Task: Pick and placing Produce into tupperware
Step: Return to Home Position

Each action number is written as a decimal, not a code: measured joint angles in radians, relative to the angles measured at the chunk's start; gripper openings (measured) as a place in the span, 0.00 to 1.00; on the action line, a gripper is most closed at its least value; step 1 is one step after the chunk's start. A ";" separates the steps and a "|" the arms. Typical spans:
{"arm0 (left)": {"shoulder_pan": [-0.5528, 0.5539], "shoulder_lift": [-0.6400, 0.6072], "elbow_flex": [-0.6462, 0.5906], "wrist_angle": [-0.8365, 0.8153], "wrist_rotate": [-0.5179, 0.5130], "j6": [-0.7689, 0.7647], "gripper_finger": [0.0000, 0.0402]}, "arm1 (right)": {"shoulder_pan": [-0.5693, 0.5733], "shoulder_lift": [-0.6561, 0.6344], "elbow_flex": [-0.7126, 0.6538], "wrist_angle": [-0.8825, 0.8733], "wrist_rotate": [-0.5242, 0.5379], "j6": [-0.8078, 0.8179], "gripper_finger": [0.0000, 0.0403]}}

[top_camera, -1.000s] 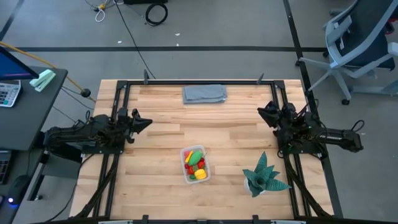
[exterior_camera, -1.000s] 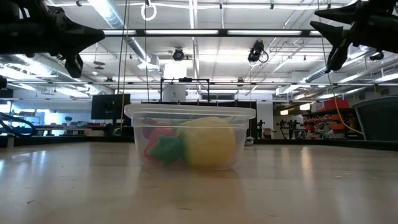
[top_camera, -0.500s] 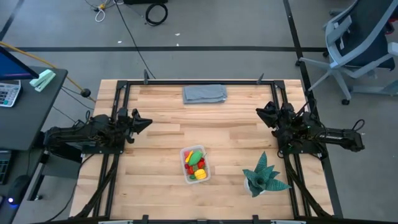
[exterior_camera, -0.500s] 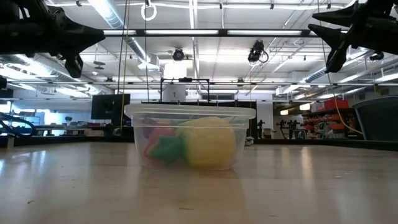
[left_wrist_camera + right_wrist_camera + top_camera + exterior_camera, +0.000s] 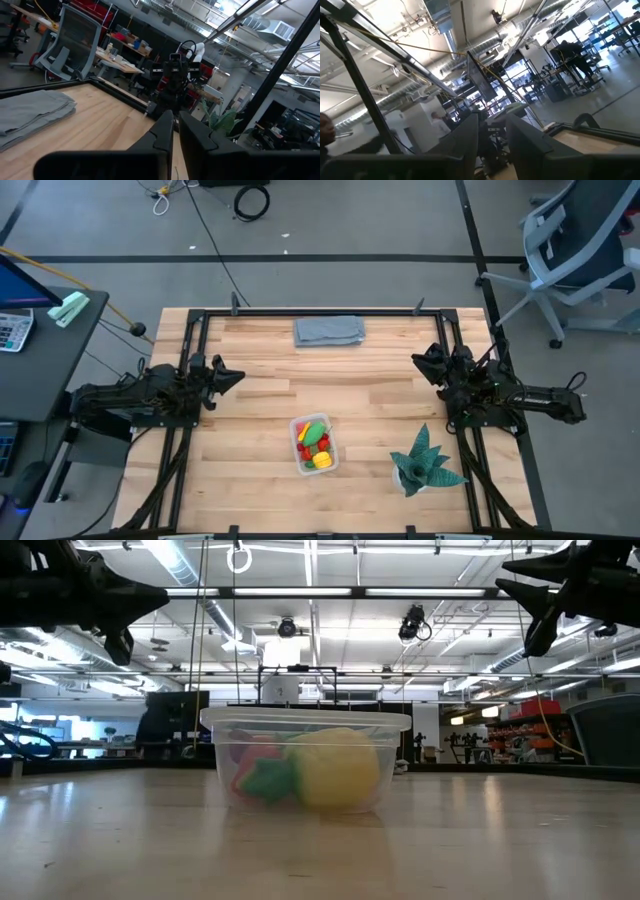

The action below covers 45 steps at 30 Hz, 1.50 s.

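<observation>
The clear tupperware (image 5: 314,444) stands on its base on the wooden table, near the near edge at mid-width, and it fills the middle of the low view (image 5: 305,762). Inside lie the produce: a green oblong (image 5: 312,433), red pieces (image 5: 304,450) and a yellow lemon (image 5: 338,770). My left gripper (image 5: 238,376) hovers raised over the table's left side, its fingers nearly together in the left wrist view (image 5: 175,127). My right gripper (image 5: 418,361) hovers raised over the right side, with a small gap between its fingers (image 5: 492,131). Both are well away from the tub.
A folded grey cloth (image 5: 329,330) lies by the far edge. A green spiky potted plant (image 5: 425,463) stands near the right near corner, just below my right arm. Black rails (image 5: 320,311) frame the table. Bare wood lies between the grippers and the tub.
</observation>
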 joint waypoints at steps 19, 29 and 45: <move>0.000 0.000 0.000 0.000 0.000 0.000 0.07 | 0.000 0.000 0.000 0.000 0.000 0.000 0.27; 0.000 0.000 0.000 0.000 0.000 0.000 0.10 | 0.000 0.000 0.000 0.000 0.000 0.000 0.27; 0.000 0.000 0.000 0.000 0.000 0.000 0.08 | 0.000 0.000 0.000 0.000 0.000 0.000 0.27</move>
